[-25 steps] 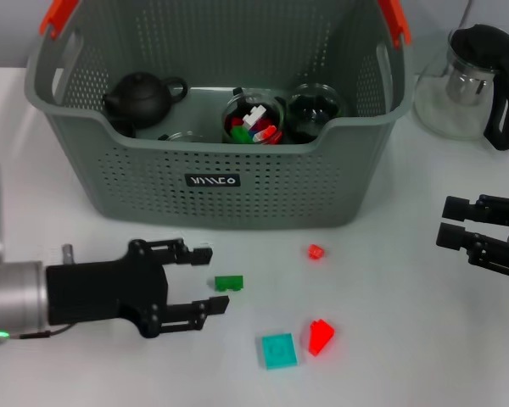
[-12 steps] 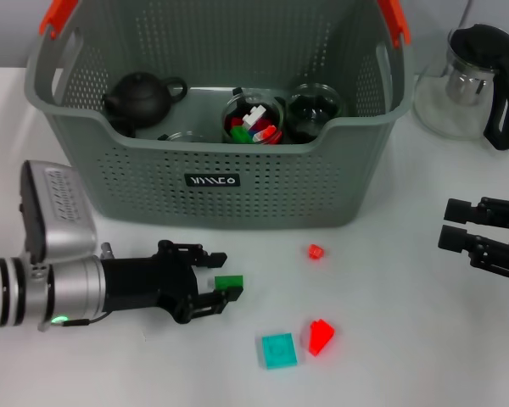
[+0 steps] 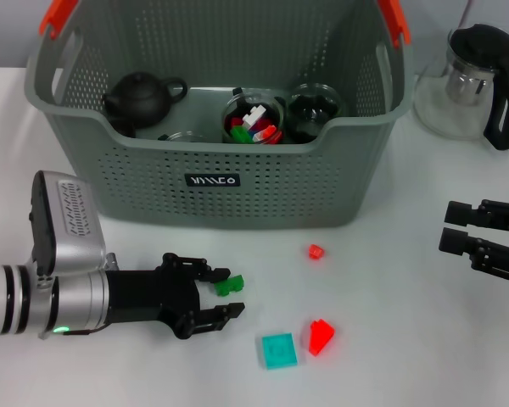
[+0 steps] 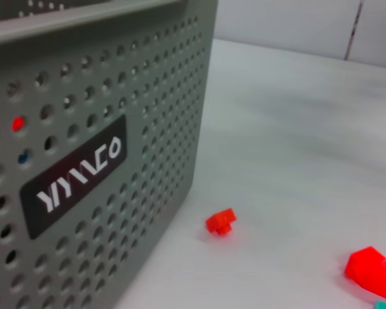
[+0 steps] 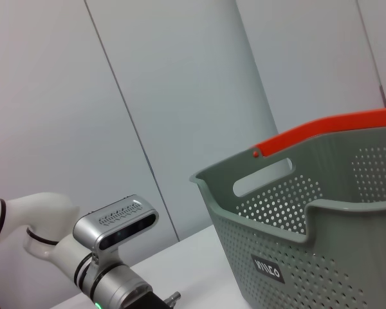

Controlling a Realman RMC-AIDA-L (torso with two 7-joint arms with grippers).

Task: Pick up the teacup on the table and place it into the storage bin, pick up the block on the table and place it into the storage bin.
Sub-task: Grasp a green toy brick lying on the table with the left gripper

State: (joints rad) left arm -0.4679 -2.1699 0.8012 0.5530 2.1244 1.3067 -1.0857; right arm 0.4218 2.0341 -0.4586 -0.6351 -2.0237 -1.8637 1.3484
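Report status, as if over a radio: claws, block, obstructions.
Left claw open around green block, on table. Right claw open, idle at the right. Storage bin behind; nothing blocking.

White table (image 3: pixel 390 356) before pale panelled wall (image 5: pixel 180 96) (thin dark seams)

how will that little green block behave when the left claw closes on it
The green block looks like hard moulded plastic, so probably stiff and very light. It lies flat on the white table between the open fingers of the left claw, so it should not roll, but being small and smooth it may slide or twist out if pinched off-centre.
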